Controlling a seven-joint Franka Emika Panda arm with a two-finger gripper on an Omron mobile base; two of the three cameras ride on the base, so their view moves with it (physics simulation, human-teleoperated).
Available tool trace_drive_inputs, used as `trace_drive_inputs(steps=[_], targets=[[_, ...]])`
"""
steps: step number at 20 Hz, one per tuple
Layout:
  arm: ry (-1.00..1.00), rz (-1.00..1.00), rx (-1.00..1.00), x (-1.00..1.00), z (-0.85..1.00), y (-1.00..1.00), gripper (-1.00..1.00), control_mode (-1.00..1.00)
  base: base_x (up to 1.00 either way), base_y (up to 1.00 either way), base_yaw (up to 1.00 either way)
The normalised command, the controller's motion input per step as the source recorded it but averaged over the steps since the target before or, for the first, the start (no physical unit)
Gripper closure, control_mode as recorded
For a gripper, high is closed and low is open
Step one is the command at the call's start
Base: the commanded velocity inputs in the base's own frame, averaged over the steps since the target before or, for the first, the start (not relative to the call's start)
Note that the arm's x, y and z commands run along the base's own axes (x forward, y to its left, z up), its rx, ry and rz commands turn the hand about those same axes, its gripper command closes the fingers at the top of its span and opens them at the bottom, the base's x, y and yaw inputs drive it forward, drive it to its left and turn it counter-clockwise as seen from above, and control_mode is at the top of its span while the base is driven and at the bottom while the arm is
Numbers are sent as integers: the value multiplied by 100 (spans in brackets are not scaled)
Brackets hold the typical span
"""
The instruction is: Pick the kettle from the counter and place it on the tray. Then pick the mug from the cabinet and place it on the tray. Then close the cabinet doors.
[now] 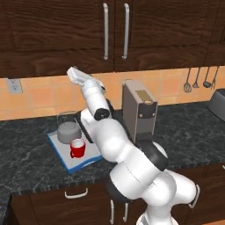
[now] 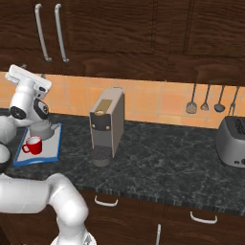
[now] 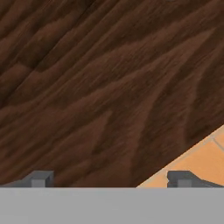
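- You are looking at the kettle (image 1: 68, 130) and the mug (image 1: 78, 148) both sitting on the tray (image 1: 66, 161), at the left centre of the left base view, on the counter (image 1: 26, 149).
- The cabinet doors (image 1: 115, 33) are lying flush along the top of that frame, handles side by side, so by my reading the task is all but finished.
- The gripper (image 3: 111, 178) is standing wide with nothing between its fingertips (image 3: 40, 178), which are pointing at dark wood grain, with orange tile showing at the lower right of the hand view.
- You cannot judge from these frames whether the tips are touching the wood.
- The risk now is in pulling back: the forearm is hanging just above the tray, so a careless drop could be knocking the mug or catching the kettle's wire handle.
- The coffee machine (image 1: 139, 110) is standing close beside the elbow; a wide swing could be nudging it.
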Motion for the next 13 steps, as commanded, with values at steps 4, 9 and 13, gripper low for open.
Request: trace_drive_inputs(steps=[4,9,13], targets=[[62,-18,0,44,89,3,-100,-100,0,0,0],[69,-15,0,56,76,9,-100,-100,0,0,0],[59,-18,0,41,62,5,-100,-100,0,0,0]])
